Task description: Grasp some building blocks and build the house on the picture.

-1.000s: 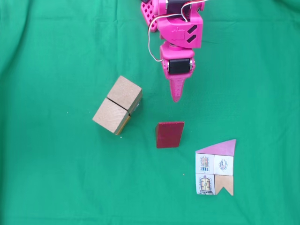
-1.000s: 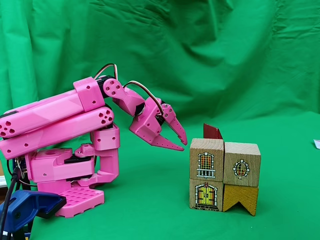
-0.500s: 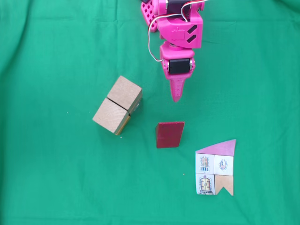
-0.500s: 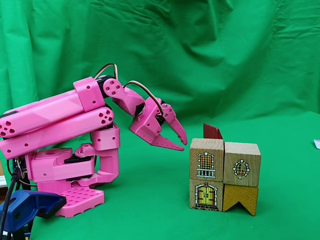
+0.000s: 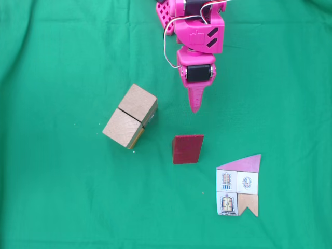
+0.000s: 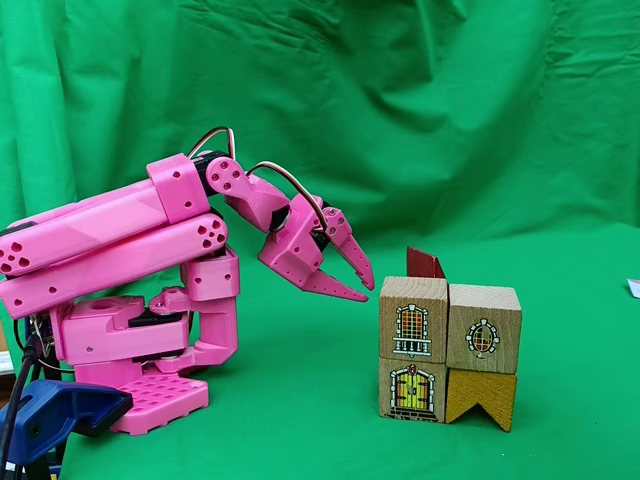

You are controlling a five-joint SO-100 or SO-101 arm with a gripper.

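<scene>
Overhead fixed view: the dark-red roof slab (image 5: 188,149) lies at centre frame, just below the pink gripper (image 5: 195,106), whose fingers (image 6: 352,258) stand slightly parted and hold nothing. Stiff, light wood, probably; best pinched across its narrow width.

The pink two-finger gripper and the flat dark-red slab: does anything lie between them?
No. In the fixed view from above, only bare green cloth lies between the pink gripper and the dark-red slab.
</scene>
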